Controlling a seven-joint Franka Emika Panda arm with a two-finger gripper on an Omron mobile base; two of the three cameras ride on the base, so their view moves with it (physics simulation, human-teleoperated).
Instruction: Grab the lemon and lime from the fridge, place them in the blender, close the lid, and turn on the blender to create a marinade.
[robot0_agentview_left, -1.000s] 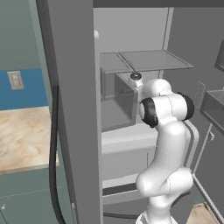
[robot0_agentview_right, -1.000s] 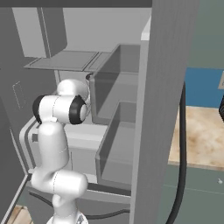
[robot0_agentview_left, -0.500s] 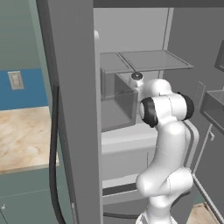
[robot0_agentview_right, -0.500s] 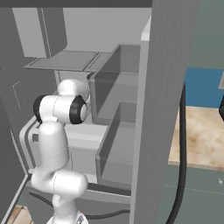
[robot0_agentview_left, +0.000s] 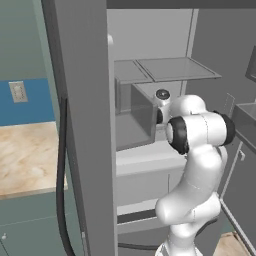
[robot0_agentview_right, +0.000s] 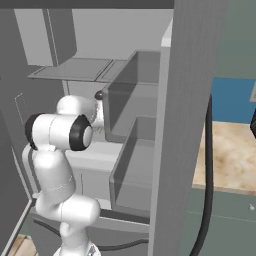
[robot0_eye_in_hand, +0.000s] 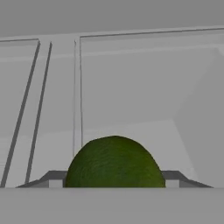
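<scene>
Lime (robot0_eye_in_hand: 115, 162) sits clamped between the 2 fingers (robot0_eye_in_hand: 54, 179) inside the fridge (robot0_agentview_left: 85, 125).

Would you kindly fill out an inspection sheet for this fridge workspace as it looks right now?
Surface: pale grey shelf inside the fridge, door open.
Job's things: lime, dark green, sits between the fingertips in the hand view; lemon, blender, lid: nothing seen.
Clutter: nothing seen.
Grippers: gripper reaches into the fridge, its fingertips close against either side of the lime.
Cables: nothing seen.
Surroundings: wooden countertop, blue wall.
</scene>
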